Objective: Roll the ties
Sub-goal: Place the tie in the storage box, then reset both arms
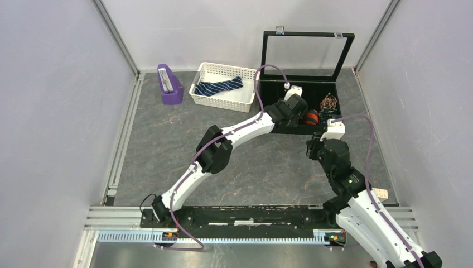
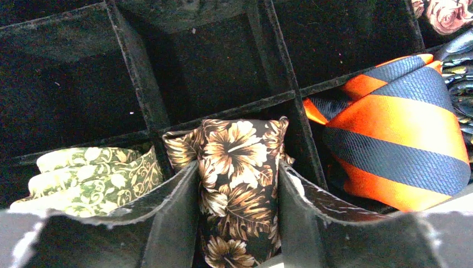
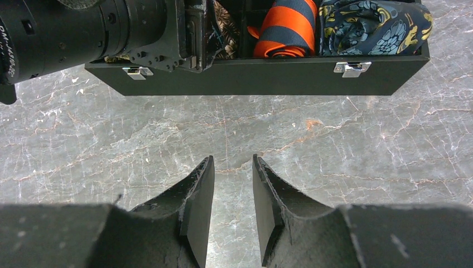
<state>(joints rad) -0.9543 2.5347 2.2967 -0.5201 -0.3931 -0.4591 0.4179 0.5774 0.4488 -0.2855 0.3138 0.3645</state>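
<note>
Left wrist view: the left pincer (image 2: 237, 167) clasped the rolled brown floral tie (image 2: 239, 139) inside the black box (image 2: 139, 89). The navy striped tie (image 1: 219, 87) lay in the basket (image 1: 223, 104) at 9 o'clock, long axis roughly 9-to-3, nearer the left arm. The right pincer (image 3: 232, 167), slightly parted, held nothing.

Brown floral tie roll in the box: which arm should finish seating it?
Left. The left gripper holds the brown floral tie roll between its fingers inside its compartment; the right gripper hangs open and empty above the table, outside the box.
</note>
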